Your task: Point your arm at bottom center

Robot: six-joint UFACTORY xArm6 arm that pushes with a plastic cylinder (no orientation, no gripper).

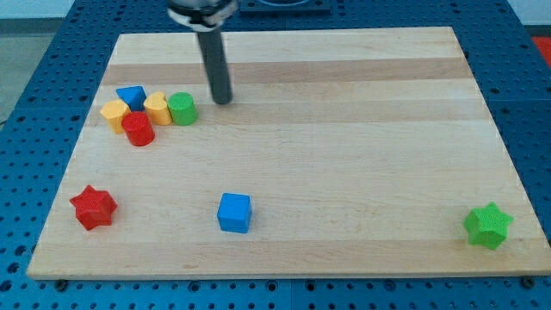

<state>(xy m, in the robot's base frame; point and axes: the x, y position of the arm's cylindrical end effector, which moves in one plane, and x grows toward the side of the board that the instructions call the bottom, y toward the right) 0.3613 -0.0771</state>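
Note:
My tip [223, 100] rests on the wooden board [344, 155] in the upper left part of the view, just right of a cluster of blocks. The cluster holds a green cylinder [182, 108], a yellow heart [157, 107], a blue triangle [131, 96], a yellow hexagon [114, 114] and a red cylinder [138, 128]. The tip stands a short gap from the green cylinder, not touching it. A blue cube [234, 212] lies near the bottom centre of the board, well below the tip.
A red star [93, 207] lies near the board's bottom left corner. A green star [488, 226] lies near the bottom right corner. A blue perforated table [534, 103] surrounds the board.

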